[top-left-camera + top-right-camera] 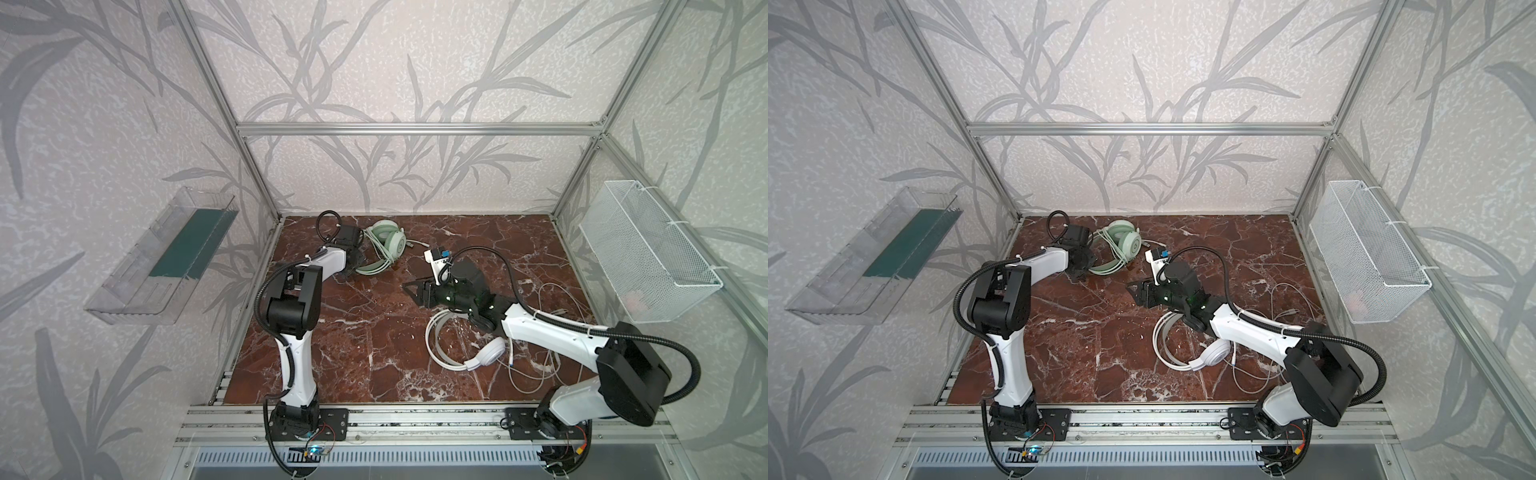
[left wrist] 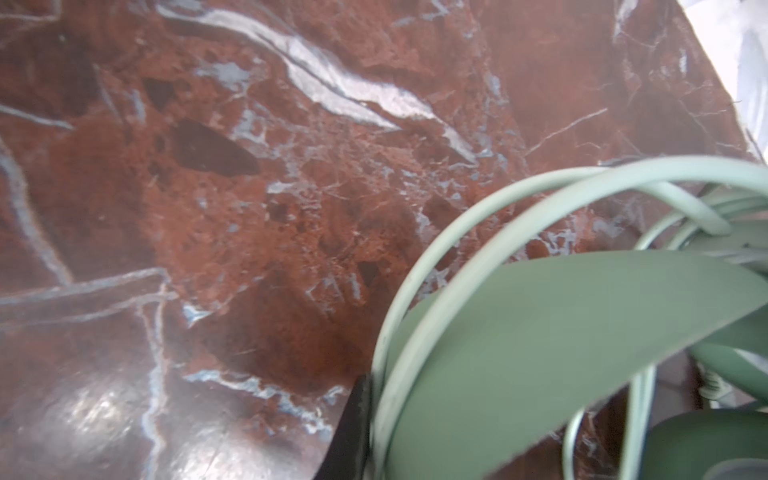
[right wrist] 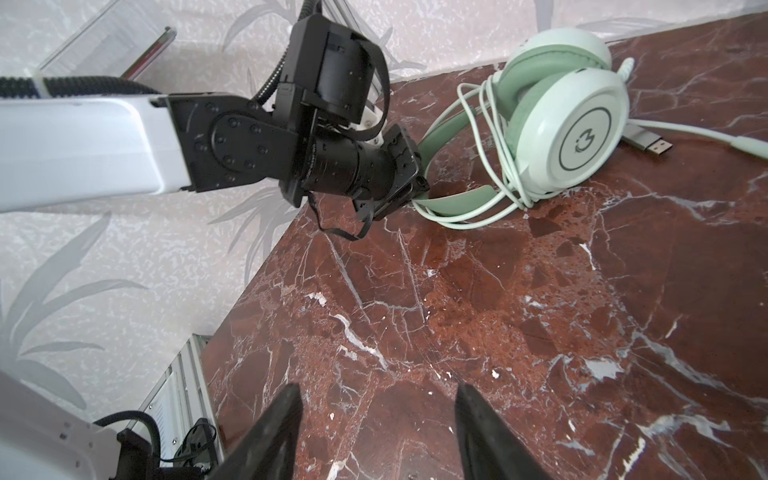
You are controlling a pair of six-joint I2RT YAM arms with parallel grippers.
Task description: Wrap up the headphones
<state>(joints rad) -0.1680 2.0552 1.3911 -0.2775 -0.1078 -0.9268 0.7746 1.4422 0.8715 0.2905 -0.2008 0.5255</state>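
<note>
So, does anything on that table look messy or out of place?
Yes: the white headphones have their thin cable sprawled in loose loops across the marble table, while the mint-green headphones look neatly bundled.

Grey leaf-print wallpaper (image 1: 374, 62) is covering the three walls. An aluminium frame (image 1: 415, 129) is bracing the corners. The red-brown veined marble counter (image 1: 365, 353) is reflecting soft daylight. A clear plastic tray (image 1: 124, 291) is hanging on the left wall, a white wire basket (image 1: 648, 249) on the right.
</note>
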